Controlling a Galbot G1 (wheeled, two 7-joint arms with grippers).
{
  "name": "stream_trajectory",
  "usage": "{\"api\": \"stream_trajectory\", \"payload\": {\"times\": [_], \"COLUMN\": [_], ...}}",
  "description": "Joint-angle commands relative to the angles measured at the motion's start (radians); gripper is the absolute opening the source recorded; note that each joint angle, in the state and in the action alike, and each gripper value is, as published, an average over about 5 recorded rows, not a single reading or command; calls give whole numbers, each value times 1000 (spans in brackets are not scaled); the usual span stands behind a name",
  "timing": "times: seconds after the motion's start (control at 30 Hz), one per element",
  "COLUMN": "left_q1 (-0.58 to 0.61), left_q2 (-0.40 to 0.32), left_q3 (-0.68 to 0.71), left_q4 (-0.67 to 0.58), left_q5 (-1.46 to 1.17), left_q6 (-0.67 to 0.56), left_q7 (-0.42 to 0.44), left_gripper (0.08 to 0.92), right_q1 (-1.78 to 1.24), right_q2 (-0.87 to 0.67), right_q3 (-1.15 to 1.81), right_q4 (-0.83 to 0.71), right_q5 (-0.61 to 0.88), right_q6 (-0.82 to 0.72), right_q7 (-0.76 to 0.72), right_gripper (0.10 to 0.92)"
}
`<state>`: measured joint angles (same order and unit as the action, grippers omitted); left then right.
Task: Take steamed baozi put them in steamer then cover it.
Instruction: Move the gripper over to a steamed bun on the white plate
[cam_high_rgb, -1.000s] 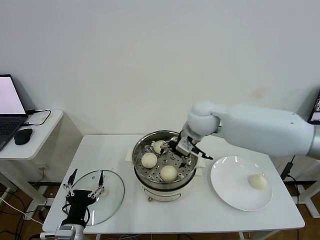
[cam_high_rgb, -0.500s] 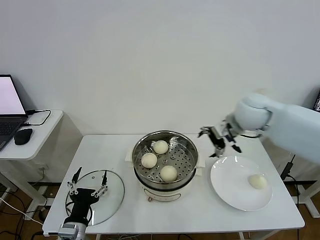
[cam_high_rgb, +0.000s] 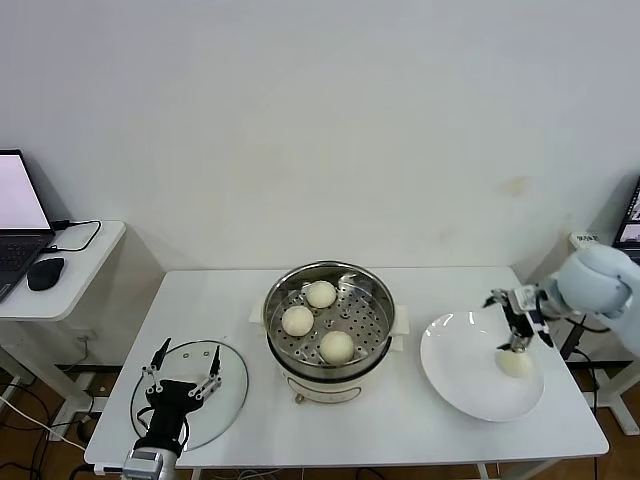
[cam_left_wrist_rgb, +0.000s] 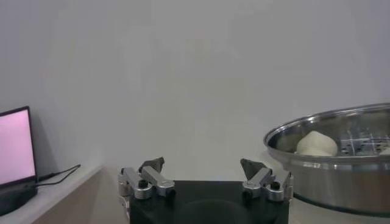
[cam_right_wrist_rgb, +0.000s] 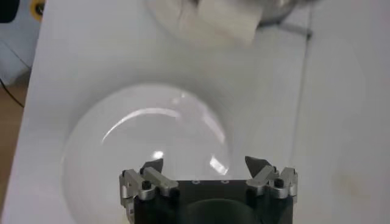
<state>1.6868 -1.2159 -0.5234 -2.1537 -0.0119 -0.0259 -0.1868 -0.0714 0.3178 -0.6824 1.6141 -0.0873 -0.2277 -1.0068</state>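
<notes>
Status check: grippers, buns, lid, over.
Right gripper open, empty, above the last off-white bun on the white plate. Left gripper open over the glass lid. Three buns in the steel steamer, uncovered. Nothing blocking.

no readable text, labels or numbers anywhere

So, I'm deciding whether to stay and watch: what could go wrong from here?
The right claw is open just above the last baozi, which lies near the plate's outer side, so a skewed grip might roll it away. The steamer already holds three buns, leaving free room mainly on its right. The left claw hovers open over the cover, whose glass could slip.
</notes>
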Motion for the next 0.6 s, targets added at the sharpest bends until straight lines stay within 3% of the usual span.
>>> {"api": "stream_trajectory", "payload": {"times": [0.03, 0.6], "left_q1": [5, 8], "left_q2": [-1, -7], "left_q3": [-1, -10], "left_q4": [-3, 2], "left_q5": [6, 9], "left_q6": [2, 3], "left_q7": [0, 1], "left_gripper": [823, 823], "right_q1": [-451, -419], "right_q2": [-24, 105], "right_q3": [396, 362], "right_q4": [-72, -262], "right_q5": [-106, -210], "right_q6": [-8, 11], "right_q7": [6, 12], "right_gripper": [823, 823]}}
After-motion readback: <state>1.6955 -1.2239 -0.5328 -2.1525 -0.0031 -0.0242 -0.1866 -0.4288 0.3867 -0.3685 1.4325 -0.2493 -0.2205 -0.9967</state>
